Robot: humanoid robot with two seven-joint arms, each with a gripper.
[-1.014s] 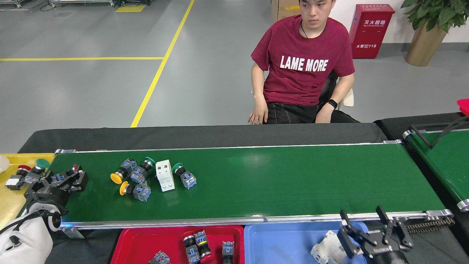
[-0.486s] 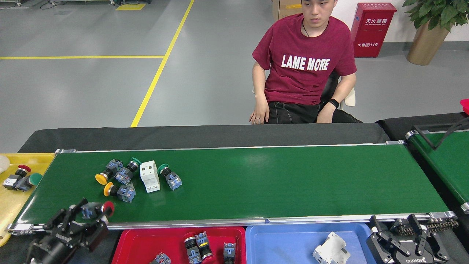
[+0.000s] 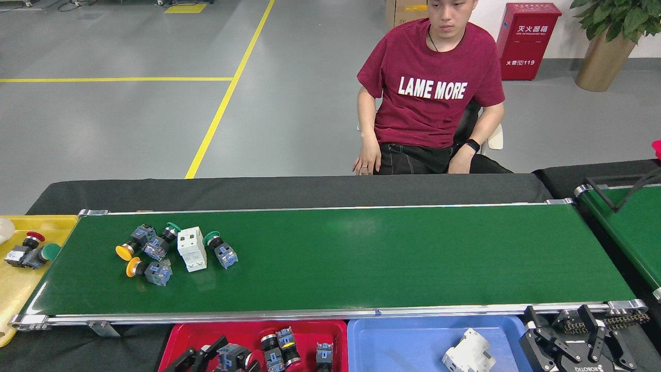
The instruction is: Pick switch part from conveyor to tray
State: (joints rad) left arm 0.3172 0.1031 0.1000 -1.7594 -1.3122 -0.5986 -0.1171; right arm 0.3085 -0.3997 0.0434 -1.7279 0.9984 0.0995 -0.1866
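The conveyor (image 3: 361, 258) is a long green belt with silver rails. At its left end lies a cluster of switch parts: two with yellow caps (image 3: 124, 252), two with green caps (image 3: 211, 239) and a white block (image 3: 191, 248). My left gripper (image 3: 219, 354) sits at the bottom edge over the red tray (image 3: 178, 333), letting go of a blue-grey switch part (image 3: 235, 356) with a red cap. At the bottom right, beside the blue tray (image 3: 392, 330), my right gripper (image 3: 557, 323) stands open and holds nothing.
Several switch parts (image 3: 281, 349) lie in the red tray. A white part (image 3: 469, 354) lies in the blue tray. A yellow tray (image 3: 15, 289) at the left holds red and green switches. A person (image 3: 431, 93) sits behind the table. A second green belt (image 3: 630, 227) angles in at right.
My left gripper carried the red-capped switch part from the belt's left end, across the front rail, to over the red tray. The cluster on the belt drifted left. My right gripper moved right.
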